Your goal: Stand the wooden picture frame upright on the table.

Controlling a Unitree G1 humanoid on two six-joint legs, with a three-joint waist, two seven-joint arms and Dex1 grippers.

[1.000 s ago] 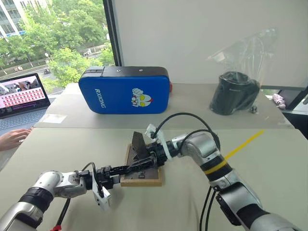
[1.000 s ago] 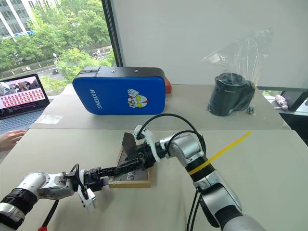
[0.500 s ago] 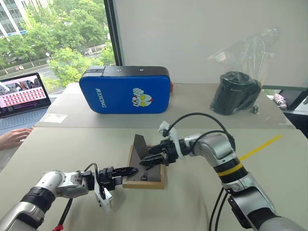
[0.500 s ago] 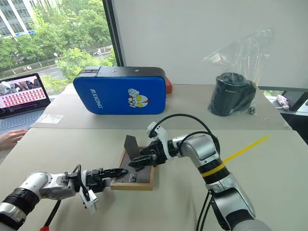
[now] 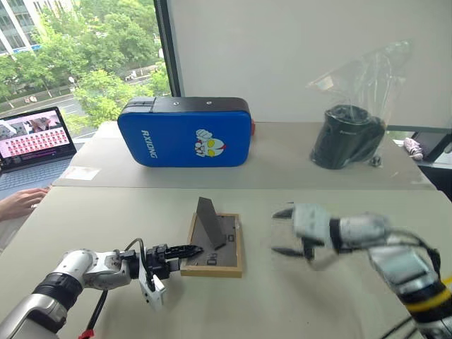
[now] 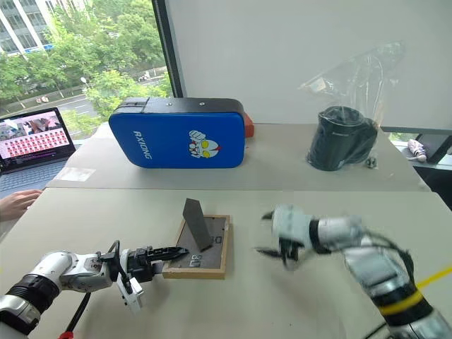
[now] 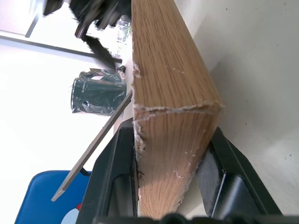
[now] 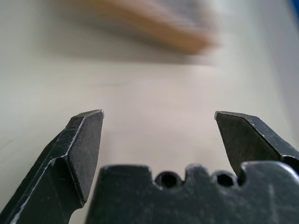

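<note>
Left gripper point(image 5: 185, 250) is clamped on the near left edge of your frame point(image 5: 214, 245), its two black fingers point(image 7: 114, 182) pinching the light wood from both faces, as the left wrist view shows up close. Your left arm reaches in low over the table point(image 5: 106, 212) from the near left, forearm almost level and pointing to the right, the gripper just above the tabletop.

Your frame lies flat, face down, near the middle of the beige table, dark grey back upward, with its stand point(image 5: 207, 221) folded out and sticking up at a slant from the back. It is not yet standing upright.

Right gripper point(image 5: 284, 231) hangs above the table to the right of the frame, well apart from it, jaws spread wide and holding nothing; the right wrist view shows bare tabletop between its fingertips point(image 8: 86, 135), with the frame's wooden edge beyond them. Your right forearm comes in from the near right, angled toward the left, and it appears blurred in both eye views.

Behind the frame, a blue case point(image 5: 185, 132) stands on its long edge on the far table, and a black object in a clear bag point(image 5: 347, 134) sits to the right. At the far left, a person's hand point(image 5: 19, 203) rests beside an open laptop point(image 5: 33, 140)
</note>
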